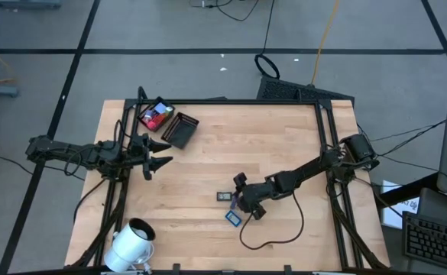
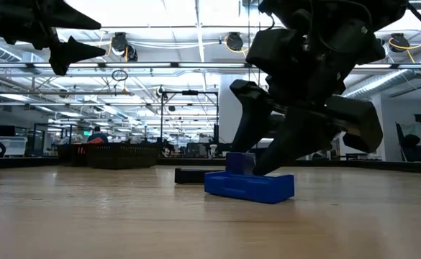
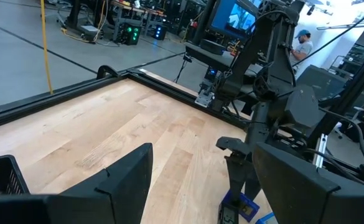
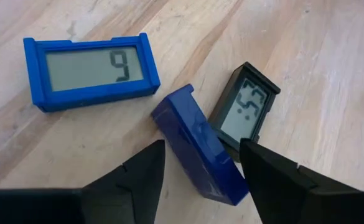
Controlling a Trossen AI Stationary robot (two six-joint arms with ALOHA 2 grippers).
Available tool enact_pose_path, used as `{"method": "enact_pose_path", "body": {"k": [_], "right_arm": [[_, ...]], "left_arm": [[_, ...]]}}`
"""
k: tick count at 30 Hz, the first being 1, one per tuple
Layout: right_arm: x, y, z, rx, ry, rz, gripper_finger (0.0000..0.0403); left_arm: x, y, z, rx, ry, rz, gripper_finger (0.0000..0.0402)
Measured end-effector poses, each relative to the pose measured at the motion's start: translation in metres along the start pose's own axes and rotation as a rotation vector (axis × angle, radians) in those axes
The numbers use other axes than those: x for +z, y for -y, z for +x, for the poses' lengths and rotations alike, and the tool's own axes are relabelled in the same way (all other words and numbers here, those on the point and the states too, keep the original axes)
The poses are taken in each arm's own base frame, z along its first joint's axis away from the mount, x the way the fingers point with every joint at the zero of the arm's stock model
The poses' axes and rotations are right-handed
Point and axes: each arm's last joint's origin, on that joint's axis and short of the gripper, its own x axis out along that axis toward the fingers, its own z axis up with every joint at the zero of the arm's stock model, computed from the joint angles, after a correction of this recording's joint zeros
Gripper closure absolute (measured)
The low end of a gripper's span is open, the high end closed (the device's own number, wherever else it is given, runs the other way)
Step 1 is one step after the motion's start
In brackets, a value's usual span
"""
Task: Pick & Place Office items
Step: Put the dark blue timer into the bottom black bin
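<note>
Wooden table (image 1: 284, 137): black tray (image 1: 181, 130), white cylinder (image 1: 131, 243), counters (image 1: 233, 218).

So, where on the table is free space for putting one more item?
Bare wood between the black tray and the right gripper, and along the far edge. Crowded under that gripper: blue display, dark-blue one, black one.

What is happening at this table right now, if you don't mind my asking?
The right gripper is down near the table's front, its fingers open around a dark blue counter lying between a blue one and a black one. The left gripper hovers open beside the black tray, which already holds red items.
</note>
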Motion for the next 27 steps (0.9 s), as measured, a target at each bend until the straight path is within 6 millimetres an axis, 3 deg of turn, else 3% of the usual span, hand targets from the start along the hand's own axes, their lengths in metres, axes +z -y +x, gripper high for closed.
{"method": "enact_pose_path", "body": {"k": [18,22,27], "right_arm": [[-0.003,-0.004,-0.001,0.024,-0.041,0.036,0.0345],[0.003,-0.002,-0.01,0.011,-0.006,0.105,0.0358],[0.019,0.011,-0.035,-0.031,0.102,0.212,0.0357]], "left_arm": [[0.0,0.0,0.0,0.0,0.0,0.0,0.0123],[0.0,0.0,0.0,0.0,0.0,0.0,0.0123],[0.0,0.0,0.0,0.0,0.0,0.0,0.0123]]}}
